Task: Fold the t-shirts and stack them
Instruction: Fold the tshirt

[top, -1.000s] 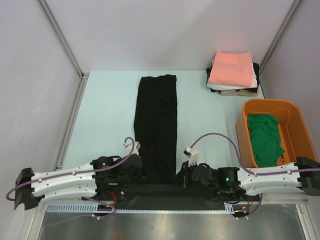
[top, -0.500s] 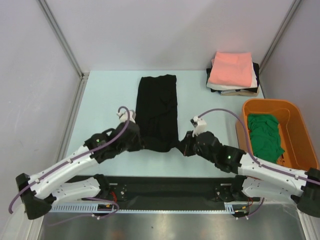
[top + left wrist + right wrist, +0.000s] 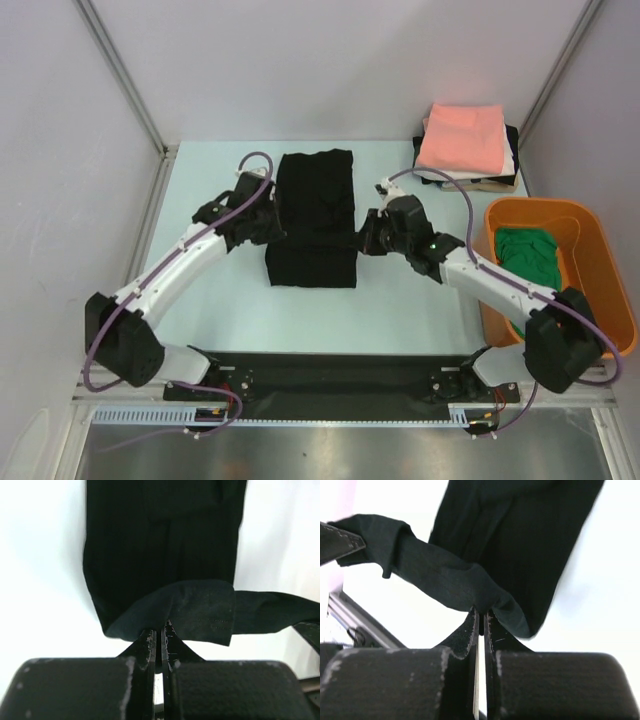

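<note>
The black t-shirt (image 3: pixel 315 215) lies as a long folded strip on the pale table (image 3: pixel 220 300), its near end lifted and doubled back over itself. My left gripper (image 3: pixel 272 228) is shut on the strip's left hem corner; in the left wrist view the cloth (image 3: pixel 190 610) drapes from the closed tips (image 3: pixel 160 626). My right gripper (image 3: pixel 364 240) is shut on the right hem corner; in the right wrist view the cloth (image 3: pixel 445 580) hangs from the tips (image 3: pixel 481 611). A stack of folded shirts with the salmon-pink one (image 3: pixel 462 138) on top sits at the back right. The green shirt (image 3: pixel 528 275) lies in the tub.
The orange plastic tub (image 3: pixel 590 240) stands at the right edge. Metal frame posts (image 3: pixel 125 80) rise at the back left and back right. A black strip (image 3: pixel 330 375) runs along the near edge by the arm bases.
Both grippers have carried the black shirt's near end from the near table edge toward the back, folding the strip over itself. Both arms are now stretched out further.
</note>
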`<state>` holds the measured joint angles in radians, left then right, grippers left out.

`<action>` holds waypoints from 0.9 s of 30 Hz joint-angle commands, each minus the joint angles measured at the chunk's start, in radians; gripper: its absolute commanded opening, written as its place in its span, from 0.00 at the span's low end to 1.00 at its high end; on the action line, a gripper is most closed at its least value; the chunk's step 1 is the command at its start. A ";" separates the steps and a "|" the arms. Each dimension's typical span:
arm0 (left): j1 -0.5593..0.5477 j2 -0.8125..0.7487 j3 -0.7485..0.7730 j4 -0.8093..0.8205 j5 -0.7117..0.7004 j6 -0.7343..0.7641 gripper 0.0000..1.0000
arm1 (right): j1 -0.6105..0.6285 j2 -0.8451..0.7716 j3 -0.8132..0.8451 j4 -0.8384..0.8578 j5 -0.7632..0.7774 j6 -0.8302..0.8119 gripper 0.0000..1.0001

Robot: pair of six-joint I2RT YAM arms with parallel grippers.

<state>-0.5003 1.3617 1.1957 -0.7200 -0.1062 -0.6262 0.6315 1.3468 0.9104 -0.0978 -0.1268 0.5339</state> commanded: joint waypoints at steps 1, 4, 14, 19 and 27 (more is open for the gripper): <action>0.063 0.071 0.126 0.028 0.046 0.085 0.00 | -0.045 0.072 0.110 0.029 -0.089 -0.071 0.00; 0.098 0.172 0.207 0.014 0.068 0.114 0.00 | -0.073 0.152 0.176 0.020 -0.112 -0.087 0.00; 0.164 0.485 0.426 -0.033 0.099 0.152 0.00 | -0.144 0.399 0.346 0.024 -0.188 -0.098 0.00; 0.198 0.640 0.520 -0.053 0.141 0.157 0.01 | -0.159 0.518 0.433 0.007 -0.186 -0.097 0.00; 0.261 0.936 0.881 -0.191 0.188 0.180 0.51 | -0.229 0.776 0.751 -0.169 -0.149 -0.074 0.45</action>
<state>-0.2787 2.2051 1.8946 -0.8391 0.0551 -0.4694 0.4484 2.0499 1.5234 -0.1989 -0.2886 0.4587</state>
